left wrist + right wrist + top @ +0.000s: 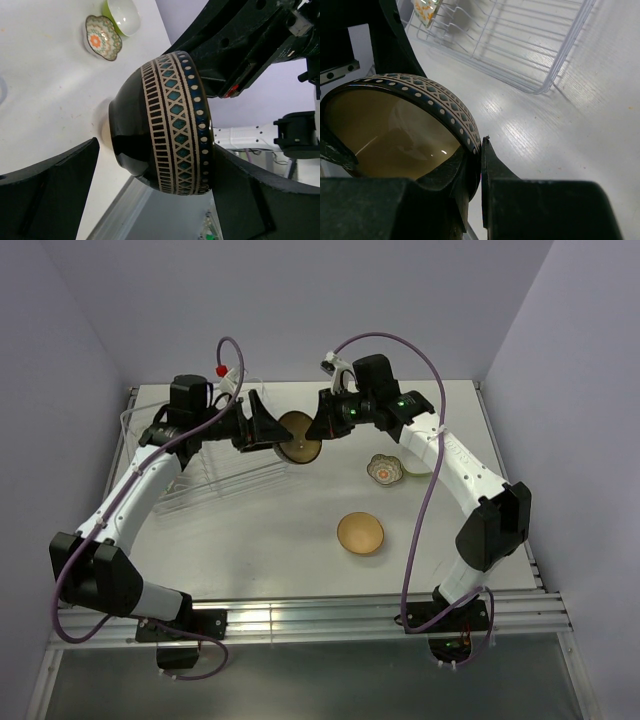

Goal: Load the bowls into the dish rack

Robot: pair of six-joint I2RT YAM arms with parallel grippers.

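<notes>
At right pincer (480,161), dark bowl (395,127), partly hidden.

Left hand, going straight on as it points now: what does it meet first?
Probably the dark patterned bowl, which sits between its open fingers; the right hand, pinching the rim, is just behind.

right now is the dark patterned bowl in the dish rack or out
out. the right fingers pinch the dark patterned bowl by its rim beside the dish rack, with table showing between them
</notes>
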